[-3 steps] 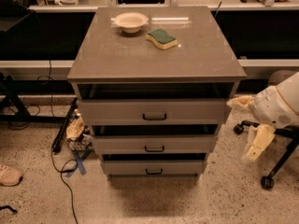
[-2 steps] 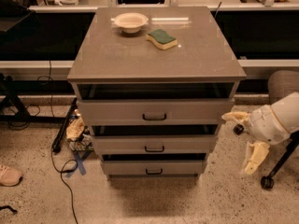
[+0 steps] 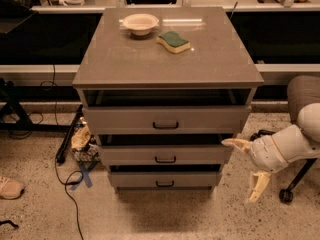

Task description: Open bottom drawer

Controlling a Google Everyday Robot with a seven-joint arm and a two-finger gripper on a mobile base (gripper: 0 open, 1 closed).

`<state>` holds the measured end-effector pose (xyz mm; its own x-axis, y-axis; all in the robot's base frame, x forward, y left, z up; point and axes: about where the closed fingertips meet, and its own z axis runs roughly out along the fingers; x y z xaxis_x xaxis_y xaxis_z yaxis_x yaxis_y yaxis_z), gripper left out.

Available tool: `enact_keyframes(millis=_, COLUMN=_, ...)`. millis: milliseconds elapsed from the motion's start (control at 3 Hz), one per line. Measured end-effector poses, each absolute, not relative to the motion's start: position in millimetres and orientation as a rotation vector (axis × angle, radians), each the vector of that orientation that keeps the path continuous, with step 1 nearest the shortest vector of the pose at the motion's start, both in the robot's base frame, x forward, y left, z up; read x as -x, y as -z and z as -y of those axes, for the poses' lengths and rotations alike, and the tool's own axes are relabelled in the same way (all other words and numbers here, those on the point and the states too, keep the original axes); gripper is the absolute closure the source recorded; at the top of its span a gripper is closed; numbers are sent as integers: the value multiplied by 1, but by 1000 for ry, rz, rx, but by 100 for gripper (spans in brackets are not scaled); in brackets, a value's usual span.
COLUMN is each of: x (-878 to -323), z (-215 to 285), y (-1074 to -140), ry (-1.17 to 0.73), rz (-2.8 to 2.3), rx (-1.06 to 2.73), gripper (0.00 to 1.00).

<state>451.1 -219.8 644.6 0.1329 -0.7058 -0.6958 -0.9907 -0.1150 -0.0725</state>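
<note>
1 splayed tool (image 3: 246, 165) beside bottom drawer (image 3: 135, 180) of 3.

Surroundings being shown around the grey cabinet

A cream bowl (image 3: 140, 23) and a green-and-yellow sponge (image 3: 173, 41) are resting, near each other but apart, on the cabinet top (image 3: 165, 66). The widest drawer front (image 3: 125, 120) and the mid-sized drawer front (image 3: 125, 155) are being shown beneath it. On the speckled floor at left, a shoe (image 3: 10, 187), a black cable (image 3: 67, 196) and blue tape (image 3: 84, 175) are being displayed. At right, a chair (image 3: 302, 91) is being partly covered behind the gripper (image 3: 239, 170), low beside the cabinet.
</note>
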Motion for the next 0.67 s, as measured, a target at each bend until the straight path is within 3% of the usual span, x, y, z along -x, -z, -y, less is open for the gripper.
enact_keyframes(millis=667, x=-452, z=217, y=-621, ry=-677, rz=-1618, rx=1909, gripper=0)
